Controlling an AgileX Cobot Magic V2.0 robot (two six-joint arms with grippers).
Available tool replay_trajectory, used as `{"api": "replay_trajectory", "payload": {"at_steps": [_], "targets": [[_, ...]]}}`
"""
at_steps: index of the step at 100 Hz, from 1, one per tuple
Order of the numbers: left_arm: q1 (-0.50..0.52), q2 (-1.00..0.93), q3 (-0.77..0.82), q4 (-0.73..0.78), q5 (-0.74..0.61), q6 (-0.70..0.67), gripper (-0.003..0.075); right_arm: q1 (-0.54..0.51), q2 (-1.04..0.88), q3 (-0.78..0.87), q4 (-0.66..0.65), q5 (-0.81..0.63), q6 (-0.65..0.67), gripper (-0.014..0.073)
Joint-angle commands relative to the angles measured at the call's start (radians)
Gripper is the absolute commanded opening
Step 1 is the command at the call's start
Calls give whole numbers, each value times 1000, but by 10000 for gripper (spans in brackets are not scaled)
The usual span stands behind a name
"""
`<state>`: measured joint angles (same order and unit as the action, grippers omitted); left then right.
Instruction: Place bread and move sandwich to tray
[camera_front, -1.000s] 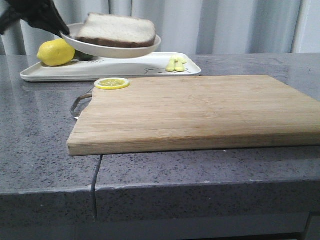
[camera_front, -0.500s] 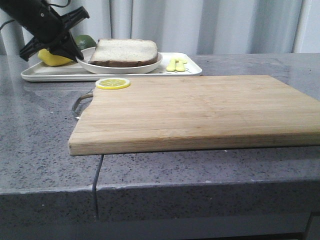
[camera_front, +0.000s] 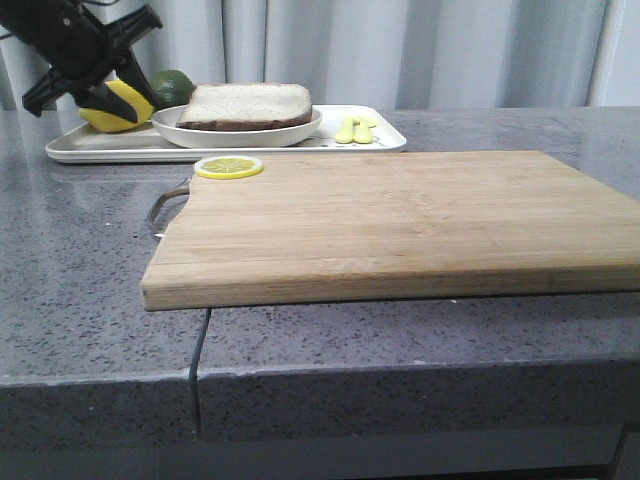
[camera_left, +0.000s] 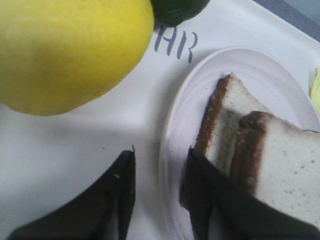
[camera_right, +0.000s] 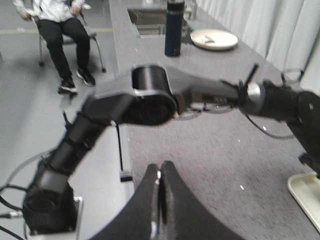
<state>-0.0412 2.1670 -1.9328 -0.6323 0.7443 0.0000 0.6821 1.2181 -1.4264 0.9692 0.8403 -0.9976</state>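
- Grey speckled stone bench (camera_front: 80, 260) before pale curtains, carrying a large bare wooden cutting board (camera_front: 400, 220) with a thin lemon slice (camera_front: 229, 167) at its far-left corner.
- Behind the board, across the bench's back edge: large flat white rectangular tray (camera_front: 100, 146) with a low rim, holding a whole yellow lemon (camera_front: 115, 108), a dark green lime (camera_front: 172, 84), small pale-yellow pieces (camera_front: 352, 129) and a round shallow white dish (camera_front: 235, 129).
- In that dish: thick sandwich (camera_front: 247, 105) of white bread with dark brown crust; two slices (camera_left: 235, 140) visible in the left wrist view, no egg visible between them.
- Dish resting flat on the tray, so the move judged as good as done.
- Left gripper (camera_left: 157, 192) part-open and closing, its black fingers (camera_left: 120, 185) astride the dish rim without pinching, apparently just let go.
- Right gripper (camera_right: 160, 200) well away from the bench items, fingers pressed together on nothing, probably parked out of the way.
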Motion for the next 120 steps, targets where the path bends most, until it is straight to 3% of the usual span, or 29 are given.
{"api": "replay_trajectory", "payload": {"at_steps": [1,6,35,60,91,120], "targets": [[1,-103,-35,-17,-6,15,64,-5,-50,21,-36,-78,2,-62],[1,-124,-35,0,8,15,-22,-5,-74,69,-71,-130,2,-62],[1,-312,22,116,43,15,-20,-5,-342,472,-111,-505,2,-62],[1,-592,258,162,-34,24,-20,-5,-619,805,-105,-772,2,-62],[-1,-1004,707,163,-155,79,-20,-5,-875,1081,30,-901,2,-62],[-1,-1377,1111,163,-211,79,-20,-5,-930,1177,38,-927,2,-62]]}}
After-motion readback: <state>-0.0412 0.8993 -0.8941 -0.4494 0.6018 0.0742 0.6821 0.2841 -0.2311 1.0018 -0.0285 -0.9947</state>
